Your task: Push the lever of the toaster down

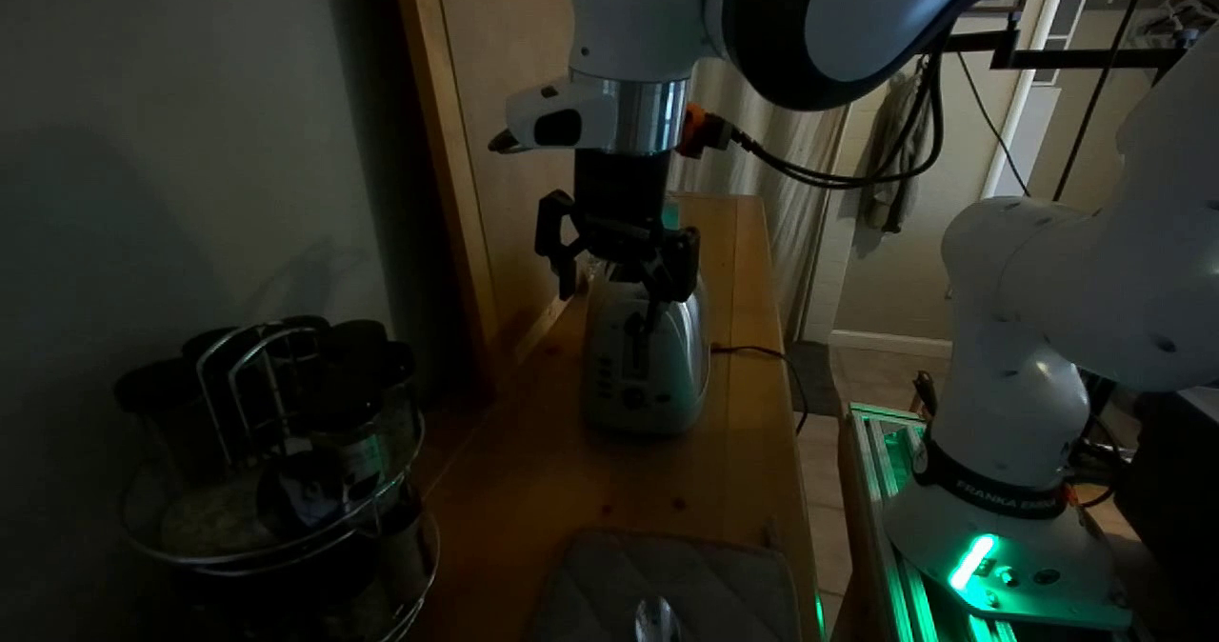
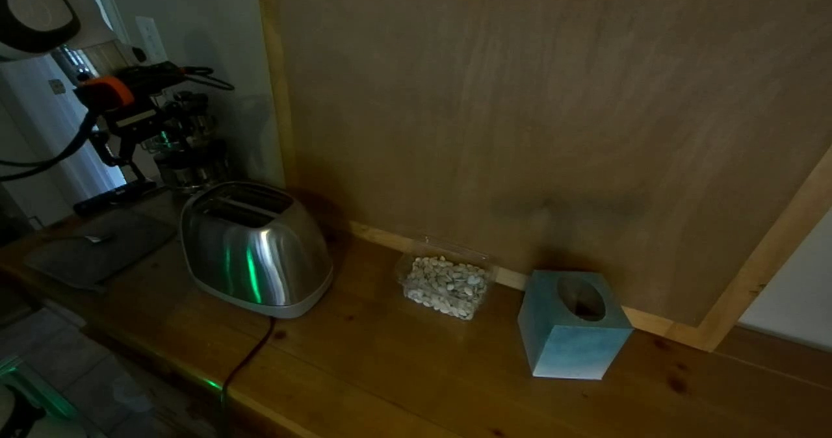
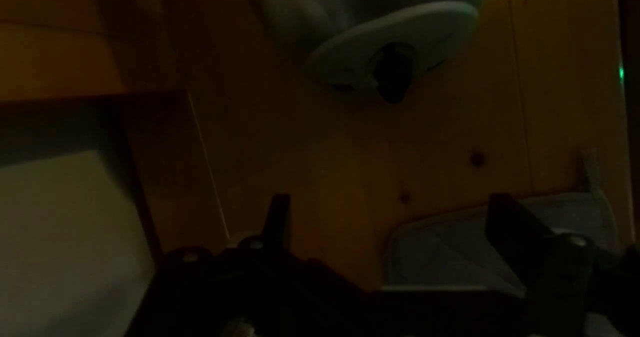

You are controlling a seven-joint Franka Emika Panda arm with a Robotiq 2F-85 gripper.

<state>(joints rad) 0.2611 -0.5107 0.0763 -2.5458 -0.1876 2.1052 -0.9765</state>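
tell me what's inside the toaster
Nothing pokes out of the toaster. Its two slots, parted by a lighter divider, look dark inside, and the metal sides hide anything sitting lower, so I cannot say it's empty.

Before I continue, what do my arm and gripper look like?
The rounded white arm has a black-rimmed joint, a shiny silver collar and looping black cables from an orange-and-black fitting. The black gripper has two angular, jointed fingers. The white base wears a black band lettered FRANKA, above a glowing green light.
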